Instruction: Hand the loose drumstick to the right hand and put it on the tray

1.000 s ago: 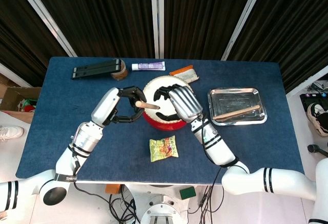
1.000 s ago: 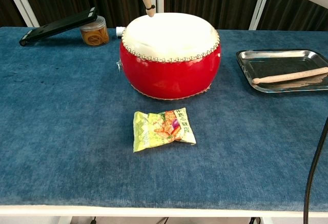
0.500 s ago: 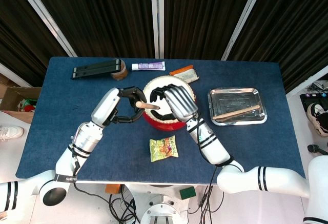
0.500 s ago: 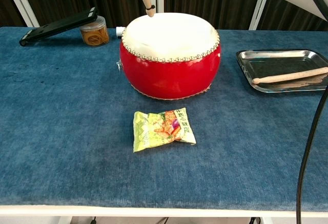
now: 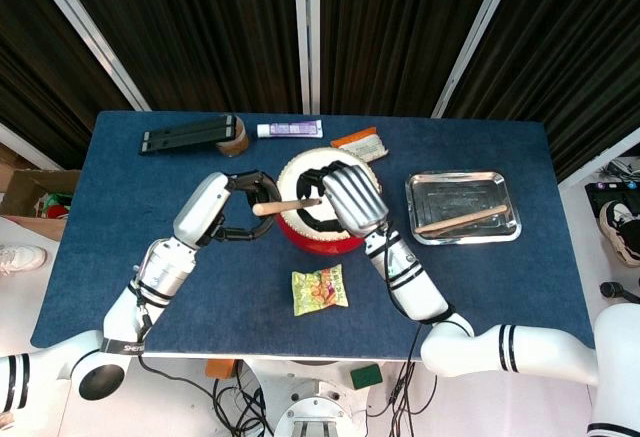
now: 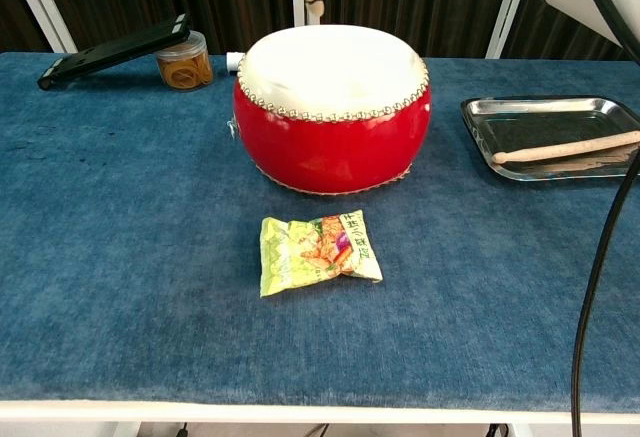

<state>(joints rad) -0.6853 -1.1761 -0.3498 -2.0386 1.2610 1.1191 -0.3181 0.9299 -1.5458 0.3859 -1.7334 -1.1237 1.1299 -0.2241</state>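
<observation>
The loose wooden drumstick (image 5: 285, 205) hangs nearly level above the red drum (image 6: 330, 137), and my left hand (image 5: 243, 207) grips its left end. Its dark-banded tip (image 6: 316, 1) shows bare in the chest view, with no fingers around it. My right hand (image 5: 350, 199) hovers over the drum with fingers curled, and its fingertips reach the stick's right end in the head view. The steel tray (image 5: 430, 192) lies to the right of the drum, with another drumstick (image 6: 565, 147) in it.
A snack packet (image 6: 318, 250) lies in front of the drum. At the back stand a black bar (image 5: 188, 135), a small jar (image 6: 184, 61), a toothpaste tube (image 5: 288, 129) and an orange packet (image 5: 360, 143). A black cable (image 6: 600, 287) hangs at the right.
The drumstick has swung flatter, its tip moving right and upward toward my right hand. My left hand shifted slightly left. My right hand stayed over the drum.
</observation>
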